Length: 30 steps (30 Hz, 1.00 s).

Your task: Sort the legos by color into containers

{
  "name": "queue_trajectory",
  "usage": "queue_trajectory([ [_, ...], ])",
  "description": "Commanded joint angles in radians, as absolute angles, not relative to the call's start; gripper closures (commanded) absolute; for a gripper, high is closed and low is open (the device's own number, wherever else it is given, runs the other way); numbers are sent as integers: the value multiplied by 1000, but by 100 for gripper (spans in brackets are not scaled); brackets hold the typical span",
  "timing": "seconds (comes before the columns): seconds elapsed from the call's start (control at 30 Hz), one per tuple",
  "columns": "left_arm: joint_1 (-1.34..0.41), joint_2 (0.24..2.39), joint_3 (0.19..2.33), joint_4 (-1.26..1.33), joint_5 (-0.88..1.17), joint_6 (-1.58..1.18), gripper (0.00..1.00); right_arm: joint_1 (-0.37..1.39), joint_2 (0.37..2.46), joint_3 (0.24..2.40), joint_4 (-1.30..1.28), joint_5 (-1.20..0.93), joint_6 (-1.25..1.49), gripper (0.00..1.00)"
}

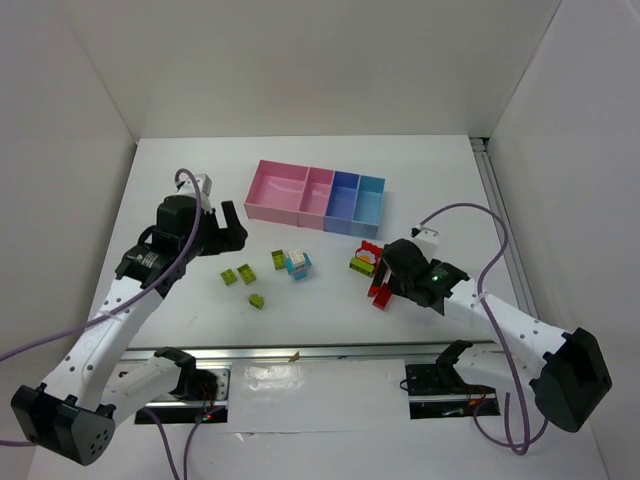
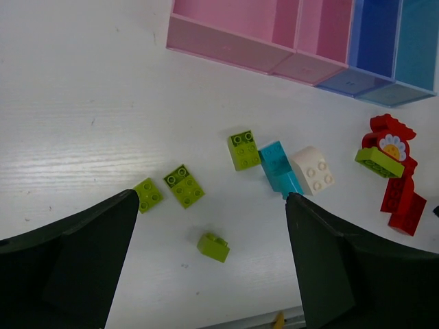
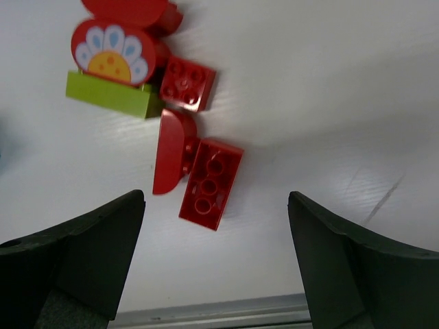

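Note:
The four joined containers, two pink, one periwinkle, one light blue, stand at the table's back; they also show in the left wrist view. Several lime green legos lie mid-table, with a cyan and white clump beside them. My left gripper is open and empty, above a lone lime brick. My right gripper is open and empty, over an upturned red brick and a red curved piece. Beyond them sit a red 2x2 brick and a red flower clump with a lime brick.
White walls enclose the table on three sides. A metal rail runs along the near edge by the arm bases. Purple cables loop from both arms. The containers' near wall stands beyond the green bricks.

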<state>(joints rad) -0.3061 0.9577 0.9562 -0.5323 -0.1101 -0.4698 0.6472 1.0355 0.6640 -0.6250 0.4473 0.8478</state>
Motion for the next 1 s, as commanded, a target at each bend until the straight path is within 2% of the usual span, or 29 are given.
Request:
queue_trajectory([
  [0.0, -307, 927, 1003, -535, -67, -425, 1, 715, 1035, 624, -575, 413, 873, 8],
  [0.2, -307, 960, 1054, -586, -46, -391, 1, 787, 1141, 663, -644, 445, 949, 11],
  [0.43, -307, 969, 1054, -607, -32, -370, 1, 787, 1193, 614, -560, 360, 943, 23],
  [0.67, -307, 988, 1043, -594, 28, -393, 2, 787, 1290, 589, -468, 370, 963, 23],
  [0.8, -307, 997, 1032, -583, 28, -402, 2, 775, 1302, 589, -491, 413, 976, 30],
  [0.9, -307, 997, 1032, -583, 17, -402, 2, 762, 1302, 589, -509, 422, 988, 39],
  [0.97, -307, 997, 1041, -594, 8, -411, 2, 762, 1270, 589, -520, 437, 997, 49],
])
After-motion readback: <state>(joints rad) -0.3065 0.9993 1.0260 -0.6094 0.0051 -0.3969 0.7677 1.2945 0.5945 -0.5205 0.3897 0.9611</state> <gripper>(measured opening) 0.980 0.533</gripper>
